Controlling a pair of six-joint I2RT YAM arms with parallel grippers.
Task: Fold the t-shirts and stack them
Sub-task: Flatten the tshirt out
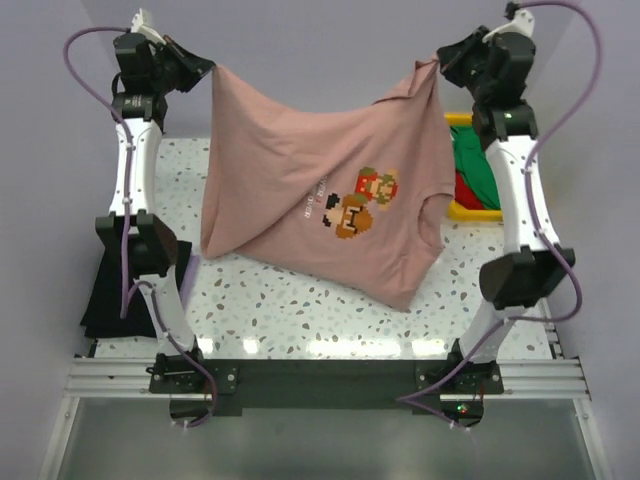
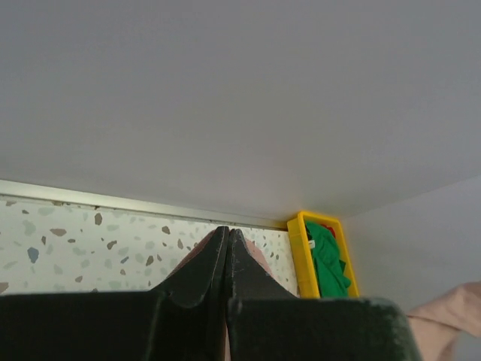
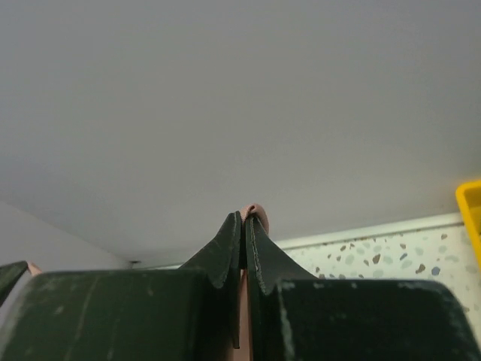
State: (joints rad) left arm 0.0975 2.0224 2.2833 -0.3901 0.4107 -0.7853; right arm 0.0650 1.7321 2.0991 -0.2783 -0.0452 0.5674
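Note:
A dusty pink t-shirt (image 1: 300, 190) with a small pixel print hangs spread in the air above the table, its lower part draping onto the speckled top. My left gripper (image 1: 207, 70) is shut on its upper left corner, and pink cloth (image 2: 259, 259) shows behind the closed fingers. My right gripper (image 1: 436, 64) is shut on the upper right corner, with a pink fold (image 3: 258, 213) poking out at the fingertips. A green t-shirt (image 1: 478, 170) and a red t-shirt (image 1: 466, 190) lie in the yellow tray. A black t-shirt (image 1: 100, 290) lies at the table's left edge.
The yellow plastic tray (image 1: 472, 211) stands at the back right of the table, also seen as the yellow tray (image 2: 302, 259) from the left wrist. The speckled table (image 1: 300, 310) ends at a metal rail near the arm bases. A grey wall rises behind.

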